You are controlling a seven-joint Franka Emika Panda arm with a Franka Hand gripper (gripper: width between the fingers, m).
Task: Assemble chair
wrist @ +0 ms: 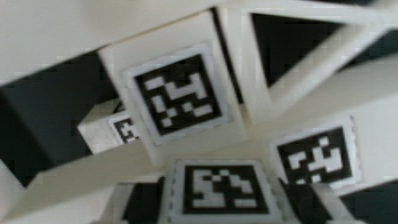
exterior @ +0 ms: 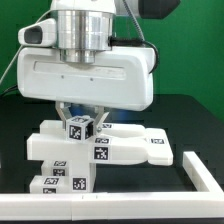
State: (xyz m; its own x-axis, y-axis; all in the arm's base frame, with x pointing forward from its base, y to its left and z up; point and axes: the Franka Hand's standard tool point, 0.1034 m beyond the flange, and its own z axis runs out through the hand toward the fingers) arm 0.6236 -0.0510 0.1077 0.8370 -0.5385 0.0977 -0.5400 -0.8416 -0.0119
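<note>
My gripper hangs under the big white hand and is shut on a small white tagged cube. It holds the cube just above the other chair pieces. In the wrist view the cube sits between my dark fingers, with the gripper closed on its sides. Below lies an open white frame with tags, reaching toward the exterior view's right. A tagged bar shows close under the cube in the wrist view. More tagged blocky pieces lie at the front on the exterior view's left.
A long thin white untagged rail runs along the front, with another stretch on the exterior view's right. The table surface is black. A green wall stands behind.
</note>
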